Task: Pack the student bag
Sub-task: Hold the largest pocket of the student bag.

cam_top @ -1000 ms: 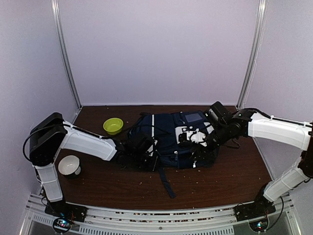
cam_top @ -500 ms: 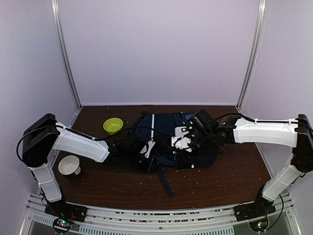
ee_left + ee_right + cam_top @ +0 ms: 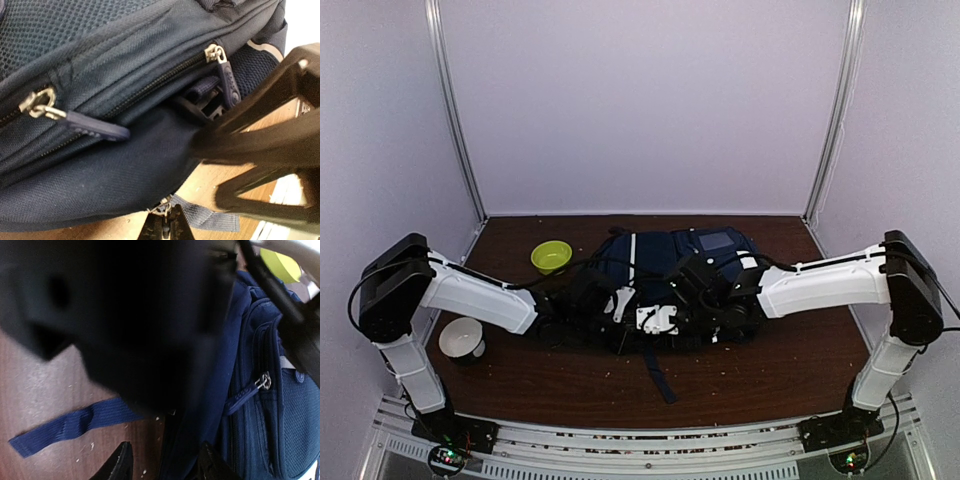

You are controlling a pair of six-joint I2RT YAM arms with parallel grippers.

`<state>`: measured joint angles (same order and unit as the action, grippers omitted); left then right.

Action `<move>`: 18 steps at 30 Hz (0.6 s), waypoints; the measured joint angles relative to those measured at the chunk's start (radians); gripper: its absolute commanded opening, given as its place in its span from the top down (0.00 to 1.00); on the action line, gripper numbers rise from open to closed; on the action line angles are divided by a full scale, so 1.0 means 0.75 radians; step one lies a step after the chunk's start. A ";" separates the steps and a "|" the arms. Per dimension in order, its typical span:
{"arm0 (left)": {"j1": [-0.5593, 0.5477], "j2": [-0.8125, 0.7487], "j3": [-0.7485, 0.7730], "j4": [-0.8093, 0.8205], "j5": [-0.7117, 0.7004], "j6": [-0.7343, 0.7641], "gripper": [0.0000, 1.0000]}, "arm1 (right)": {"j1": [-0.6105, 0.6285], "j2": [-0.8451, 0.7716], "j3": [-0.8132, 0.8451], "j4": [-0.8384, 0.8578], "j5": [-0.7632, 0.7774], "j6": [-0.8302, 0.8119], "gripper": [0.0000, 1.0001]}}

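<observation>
White bowl (image 3: 462,338) near-left on table (image 3: 770,370). Student bag (image 3: 665,262) flat mid-table, loose strap (image 3: 658,375) trailing toward near edge. Left gripper (image 3: 164,229) at bag's near edge, fingers closed together. Right gripper (image 3: 165,462) at bag's near edge, fingers part-spread astride fabric fold. Green bowl (image 3: 551,256) far-left, near bag.

Both arms stretched inward; left pincer (image 3: 163,229) tips together, right pincer (image 3: 165,466) spread.

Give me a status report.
Left end effector, right end effector at student bag, grips unclear. Bag flat. Green bowl, white cup stand apart.
</observation>
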<state>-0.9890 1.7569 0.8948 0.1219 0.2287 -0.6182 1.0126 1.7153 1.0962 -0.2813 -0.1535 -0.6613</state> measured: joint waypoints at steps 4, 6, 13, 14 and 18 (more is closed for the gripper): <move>0.007 0.001 -0.009 -0.006 0.011 0.001 1.00 | 0.042 0.051 -0.003 0.093 0.091 -0.014 0.69; 0.014 0.001 -0.015 -0.007 0.020 0.000 1.00 | 0.064 0.070 -0.001 0.122 0.135 -0.020 0.75; 0.037 0.001 -0.036 0.031 0.049 -0.001 1.00 | 0.083 0.077 -0.006 0.161 0.238 -0.045 0.64; 0.039 0.001 -0.039 0.037 0.050 -0.001 1.00 | 0.084 0.077 -0.009 0.169 0.253 -0.051 0.64; 0.045 0.001 -0.049 0.047 0.056 -0.001 1.00 | 0.087 0.077 -0.013 0.171 0.279 -0.058 0.60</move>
<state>-0.9550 1.7576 0.8577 0.1574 0.2707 -0.6189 1.0779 1.7733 1.0866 -0.1528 0.0559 -0.7048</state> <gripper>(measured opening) 0.029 0.372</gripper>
